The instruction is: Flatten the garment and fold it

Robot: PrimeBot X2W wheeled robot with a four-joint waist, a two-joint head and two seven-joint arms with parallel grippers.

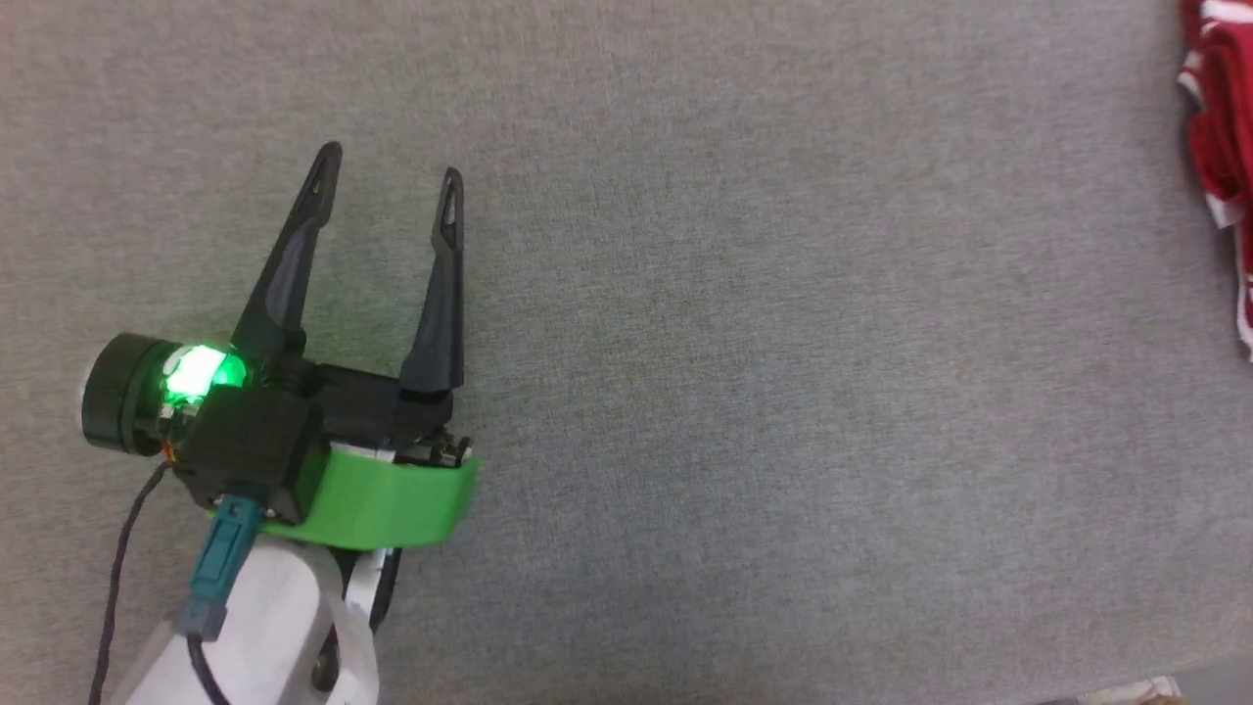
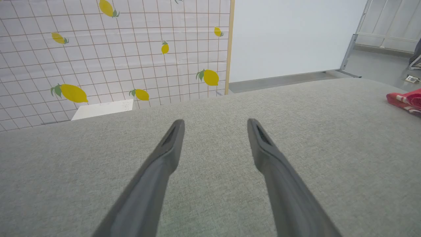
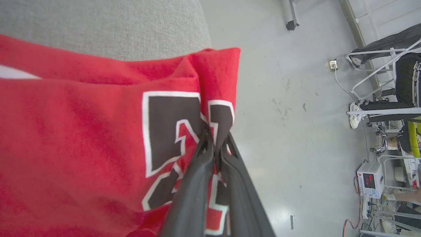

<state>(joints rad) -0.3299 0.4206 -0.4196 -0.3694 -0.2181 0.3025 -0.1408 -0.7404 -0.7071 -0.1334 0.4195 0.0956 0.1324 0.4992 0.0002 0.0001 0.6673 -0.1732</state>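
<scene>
Pinches with the right gripper (image 3: pixel 215 140), jaws pressed together, a fold of the red garment (image 3: pixel 82 131) at its black-and-white lettering (image 3: pixel 164 131), at the right edge of the grey table (image 1: pixel 783 343); holds the left gripper (image 1: pixel 391 164) spread wide and empty over the cloth top, well apart from the garment

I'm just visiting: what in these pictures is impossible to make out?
Head view: the garment is cut off by the right edge, so its full shape is unknown.
Left wrist view: the right edge cuts it off too.
Right wrist view: the chest lettering is bunched and partly behind the right jaws, so it is unreadable.
Right wrist view: the white box has red digits too small to read.
</scene>
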